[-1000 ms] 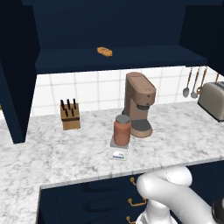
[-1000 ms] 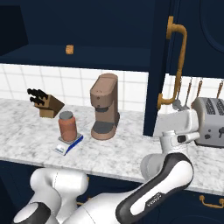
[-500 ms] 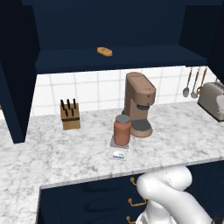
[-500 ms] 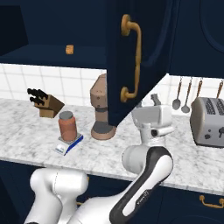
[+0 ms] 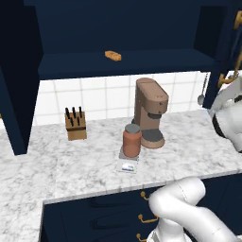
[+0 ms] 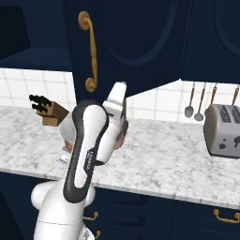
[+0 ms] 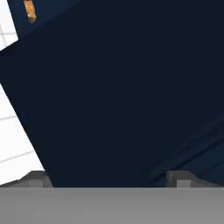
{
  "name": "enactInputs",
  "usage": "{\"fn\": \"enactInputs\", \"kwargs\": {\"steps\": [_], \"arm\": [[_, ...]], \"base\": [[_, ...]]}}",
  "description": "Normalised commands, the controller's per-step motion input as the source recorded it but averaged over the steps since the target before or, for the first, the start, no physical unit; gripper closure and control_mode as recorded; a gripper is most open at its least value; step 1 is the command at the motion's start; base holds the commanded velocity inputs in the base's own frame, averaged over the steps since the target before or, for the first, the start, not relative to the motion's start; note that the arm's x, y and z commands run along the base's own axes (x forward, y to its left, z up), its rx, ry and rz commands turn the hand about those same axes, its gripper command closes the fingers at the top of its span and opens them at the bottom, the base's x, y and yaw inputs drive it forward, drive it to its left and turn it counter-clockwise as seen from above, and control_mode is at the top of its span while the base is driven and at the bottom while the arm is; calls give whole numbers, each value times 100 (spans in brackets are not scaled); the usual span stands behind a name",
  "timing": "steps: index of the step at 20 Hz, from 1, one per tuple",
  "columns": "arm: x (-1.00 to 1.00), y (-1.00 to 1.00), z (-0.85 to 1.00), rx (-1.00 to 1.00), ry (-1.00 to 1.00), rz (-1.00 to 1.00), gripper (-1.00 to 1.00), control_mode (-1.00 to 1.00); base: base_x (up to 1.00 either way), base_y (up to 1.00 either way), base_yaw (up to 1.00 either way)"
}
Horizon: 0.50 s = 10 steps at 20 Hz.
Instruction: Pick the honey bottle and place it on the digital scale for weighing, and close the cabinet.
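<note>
The honey bottle (image 5: 132, 140), reddish-brown with a grey lid, stands upright on the digital scale (image 5: 127, 164) in front of the coffee machine. The cabinet (image 5: 118, 33) above the counter has its left door (image 5: 19, 80) wide open. Its right door (image 6: 136, 37) stands partly swung in, with the brass handle (image 6: 90, 51) on its free edge. My gripper (image 6: 118, 99) is raised against that right door's face, just right of the handle's lower end. In the hand view the navy door panel (image 7: 122, 96) is very close, and the fingertips (image 7: 37, 177) stand far apart, open, holding nothing.
A brown coffee machine (image 5: 150, 112) and a wooden knife block (image 5: 75, 124) stand on the marble counter (image 5: 85, 165). A small orange lump (image 5: 112, 55) lies on the cabinet shelf. A toaster (image 6: 224, 130) and hanging utensils (image 6: 190, 101) are to the right. Navy drawers (image 5: 118, 212) run below.
The right cabinet door has swung leftward toward shut, and my arm and hand have travelled left with it, pressed against its face. Bottle and scale have not moved.
</note>
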Motion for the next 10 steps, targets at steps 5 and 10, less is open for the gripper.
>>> {"fn": "enactInputs", "kwargs": {"steps": [5,10], "arm": [[34,72,74,-21,11,-11,-100,-100],[49,78,24,-15,0,-1,-100,-100]], "base": [[0,0,0],[0,0,0]]}}
